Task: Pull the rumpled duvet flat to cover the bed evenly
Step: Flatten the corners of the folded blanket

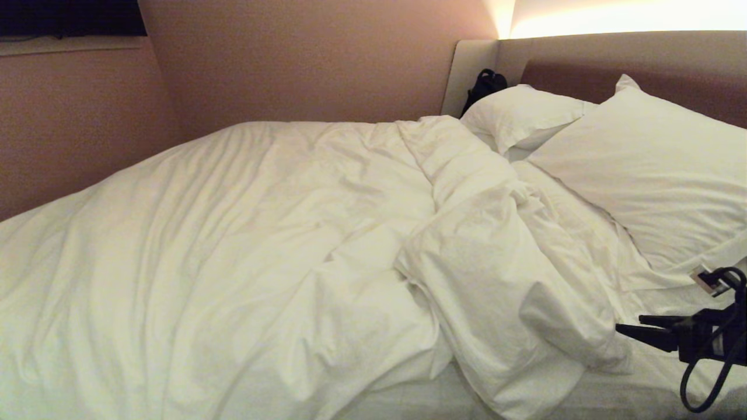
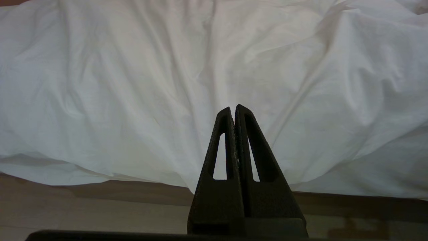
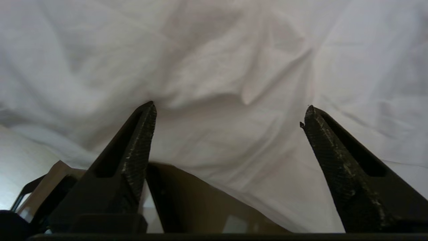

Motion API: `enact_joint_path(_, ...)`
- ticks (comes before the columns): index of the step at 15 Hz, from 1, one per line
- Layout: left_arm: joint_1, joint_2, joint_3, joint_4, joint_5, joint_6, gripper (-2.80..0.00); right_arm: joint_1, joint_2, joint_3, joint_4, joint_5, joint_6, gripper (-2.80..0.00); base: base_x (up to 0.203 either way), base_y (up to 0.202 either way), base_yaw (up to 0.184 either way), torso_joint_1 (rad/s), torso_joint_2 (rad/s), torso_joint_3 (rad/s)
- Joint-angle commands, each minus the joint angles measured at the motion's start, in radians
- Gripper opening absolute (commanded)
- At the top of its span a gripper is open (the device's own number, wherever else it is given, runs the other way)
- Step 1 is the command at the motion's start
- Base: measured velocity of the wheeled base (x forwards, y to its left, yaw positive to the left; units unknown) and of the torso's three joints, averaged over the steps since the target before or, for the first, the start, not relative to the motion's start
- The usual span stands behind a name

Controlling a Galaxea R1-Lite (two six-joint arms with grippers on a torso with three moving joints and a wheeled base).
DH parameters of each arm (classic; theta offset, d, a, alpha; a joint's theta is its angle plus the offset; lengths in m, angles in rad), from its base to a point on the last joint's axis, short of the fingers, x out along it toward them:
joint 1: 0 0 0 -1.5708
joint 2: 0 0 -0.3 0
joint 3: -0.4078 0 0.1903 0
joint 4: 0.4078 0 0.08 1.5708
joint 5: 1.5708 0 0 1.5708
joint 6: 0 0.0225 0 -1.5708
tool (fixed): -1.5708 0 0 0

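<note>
Item 1: thick puffy white quilted duvet (image 1: pixel 245 245), soft, creased. Lying across most of the large low bed (image 1: pixel 659 303) w/ white-sheeted mattress; running off the foot end at the head view's left, reaching the far side edge by the wall. Its head-end edge is sitting bunched in a thick rumpled ridge (image 1: pixel 496 262) running from the far side toward the near side edge, stopping short of the pillows. A strip of thin white fitted sheet (image 1: pixel 653 385) is showing bare at the near side edge, betw. ridge and pillows.

Item 2: two rectangular white pillows at the head end, leaning vs. the padded brown and beige headboard (image 1: pixel 642 58): near pillow (image 1: pixel 648 169), far pillow (image 1: pixel 519 116). Small black object (image 1: pixel 484 84) is sitting in the far head corner; can't tell what it is.

Item 3: right gripper (image 1: pixel 629 325), black, w/ black cable looping below it. Hovering over the near side edge, tips pointing at the ridge's folded corner, just beside it. Right wrist view: fingers (image 3: pixel 137 144) are standing wide apart, white fabric ahead of them, nothing betw. them.

Item 4: left gripper (image 2: pixel 233 107), black. Not in head view. Fingers pressed together, empty, pointing at duvet hanging over the bed's edge; beige-grey base (image 2: pixel 100 204) below.
</note>
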Motion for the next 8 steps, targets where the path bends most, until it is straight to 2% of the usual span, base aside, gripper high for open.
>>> enact_joint_path(1,0.000,0.000,-0.001,0.000,0.001,0.000,-2.80,-0.029,-0.031,0.004,-0.001,0.048,-0.022,0.00,0.000,0.000,0.000,0.000,0.00,0.000)
enact_joint_path(4,0.000,0.001,0.000,0.000,0.001,0.000,-2.80,-0.038,-0.036,0.016,-0.001,0.068,-0.029,0.00,0.000,0.000,0.000,0.000,0.00,0.000)
enact_joint_path(8,0.000,0.000,0.001,0.000,0.001,0.000,-2.80,0.003,0.000,0.018,-0.001,0.067,-0.091,0.00,0.000,0.000,0.000,0.000,0.00,0.000)
